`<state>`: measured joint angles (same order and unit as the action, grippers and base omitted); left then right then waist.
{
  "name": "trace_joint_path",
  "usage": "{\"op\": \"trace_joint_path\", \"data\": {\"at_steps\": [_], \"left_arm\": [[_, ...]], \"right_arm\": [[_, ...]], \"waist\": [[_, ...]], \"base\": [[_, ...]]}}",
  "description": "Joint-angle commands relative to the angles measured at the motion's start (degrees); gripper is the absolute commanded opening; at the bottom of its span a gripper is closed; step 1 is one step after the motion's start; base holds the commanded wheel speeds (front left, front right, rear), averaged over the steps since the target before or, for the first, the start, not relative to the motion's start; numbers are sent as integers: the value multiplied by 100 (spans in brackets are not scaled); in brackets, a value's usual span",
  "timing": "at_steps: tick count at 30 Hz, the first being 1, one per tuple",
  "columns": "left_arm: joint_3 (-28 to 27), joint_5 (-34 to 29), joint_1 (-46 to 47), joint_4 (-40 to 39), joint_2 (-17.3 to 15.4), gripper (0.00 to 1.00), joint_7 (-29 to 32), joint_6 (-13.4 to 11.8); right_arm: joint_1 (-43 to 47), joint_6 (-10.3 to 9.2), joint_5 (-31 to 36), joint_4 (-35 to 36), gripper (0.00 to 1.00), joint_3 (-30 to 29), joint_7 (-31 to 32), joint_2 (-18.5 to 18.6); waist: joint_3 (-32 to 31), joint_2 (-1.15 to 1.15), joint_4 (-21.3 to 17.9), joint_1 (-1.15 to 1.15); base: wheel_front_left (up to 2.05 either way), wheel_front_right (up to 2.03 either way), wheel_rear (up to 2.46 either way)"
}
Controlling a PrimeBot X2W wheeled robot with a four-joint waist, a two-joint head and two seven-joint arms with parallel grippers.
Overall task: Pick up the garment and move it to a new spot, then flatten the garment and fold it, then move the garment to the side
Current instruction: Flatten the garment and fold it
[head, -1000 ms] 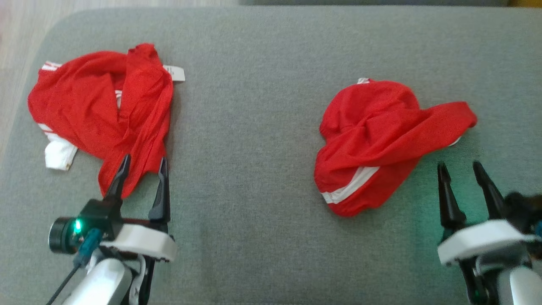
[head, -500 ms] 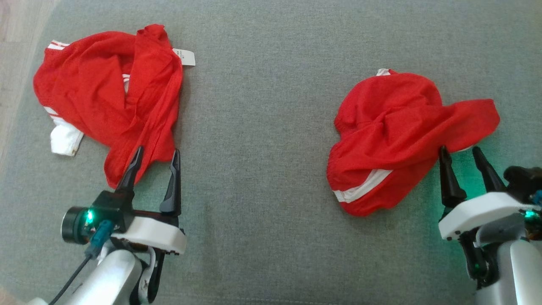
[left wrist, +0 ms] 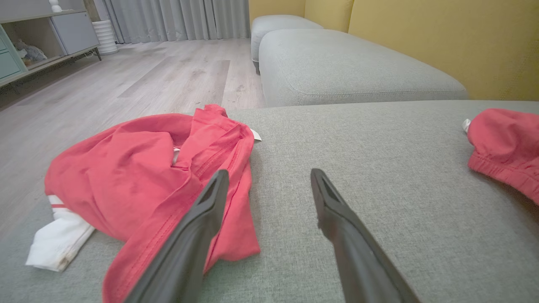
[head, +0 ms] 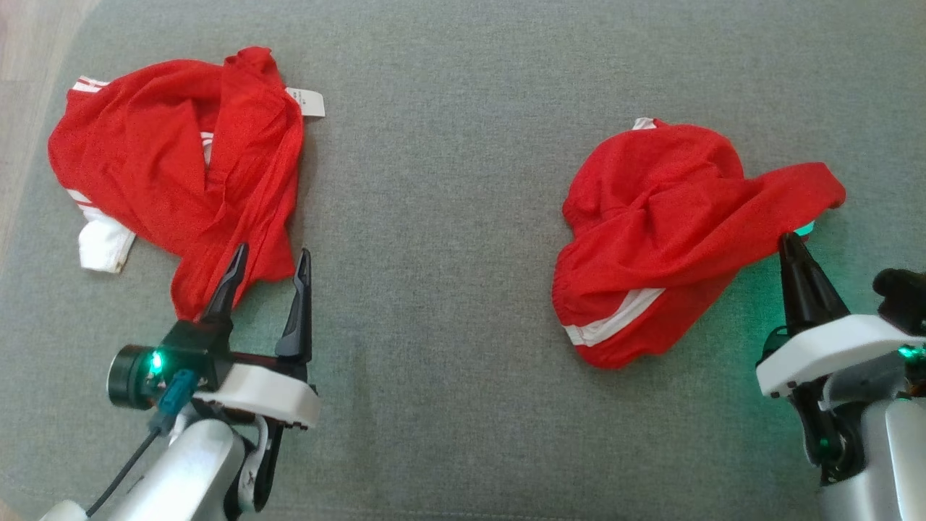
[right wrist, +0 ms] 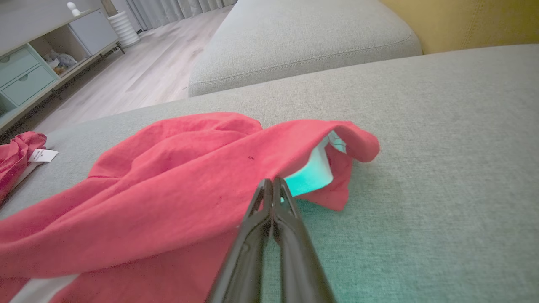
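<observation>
Two crumpled red garments with white stripes lie on the grey cushion (head: 434,217). The right garment (head: 665,217) (right wrist: 168,181) has a fold sticking out to the right. My right gripper (head: 785,239) (right wrist: 271,182) is shut on the lower edge of that fold, fingers pressed together. The left garment (head: 181,174) (left wrist: 139,168) has a white cuff and a label. My left gripper (head: 271,252) (left wrist: 269,172) stands open at its near tip, with the left finger over the red cloth and the right finger over bare cushion.
Wooden floor (left wrist: 126,75) runs past the cushion's left edge. A second grey cushion (left wrist: 358,67) and a yellow backrest (left wrist: 442,38) lie beyond. A low cabinet (right wrist: 38,63) stands across the floor. Bare cushion stretches between the two garments.
My right gripper has moved forward to the right garment's fold and shut on its edge. The left gripper has stayed open by the left garment. The head view has shifted slightly.
</observation>
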<state>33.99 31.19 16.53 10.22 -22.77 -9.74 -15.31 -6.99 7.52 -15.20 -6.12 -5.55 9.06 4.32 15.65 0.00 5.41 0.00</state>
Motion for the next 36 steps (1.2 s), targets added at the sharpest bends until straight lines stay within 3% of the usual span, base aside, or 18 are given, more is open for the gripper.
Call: {"op": "trace_joint_path", "data": {"at_steps": [1, 9, 15, 19, 24, 36], "left_arm": [[-186, -46, 227, -123, -116, 100, -83, 7], [-149, -28, 181, -89, -120, 100, -96, -9], [-167, -3, 116, -129, -167, 100, -98, -56], [-142, 1, 145, -148, -152, 100, -93, -54], [-32, -12, 286, -103, -38, 100, -107, 33], [143, -27, 534, 170, 248, 100, -233, 181]], "right_arm": [[-58, -3, -24, 235, 0, 139, -65, 83], [543, -3, 78, 1027, 0, 31, -244, -14], [1265, -3, 275, 2274, 0, -6, 34, -122], [1220, -3, 365, 2679, 0, 106, 279, -135], [441, -3, 333, 2108, 0, 334, 495, 54], [-1030, -3, 21, -199, 0, 669, 320, 525]], "waist": [[-12, 0, 0, 0], [-162, 0, 3, 0], [-208, 0, -97, 0], [-193, 0, -107, 0], [-89, 0, 130, 0], [227, 0, 703, 0]], "base": [[0, 0, 0], [0, 0, 0], [0, 0, 0], [0, 0, 0], [0, 0, 0], [0, 0, 0]]}}
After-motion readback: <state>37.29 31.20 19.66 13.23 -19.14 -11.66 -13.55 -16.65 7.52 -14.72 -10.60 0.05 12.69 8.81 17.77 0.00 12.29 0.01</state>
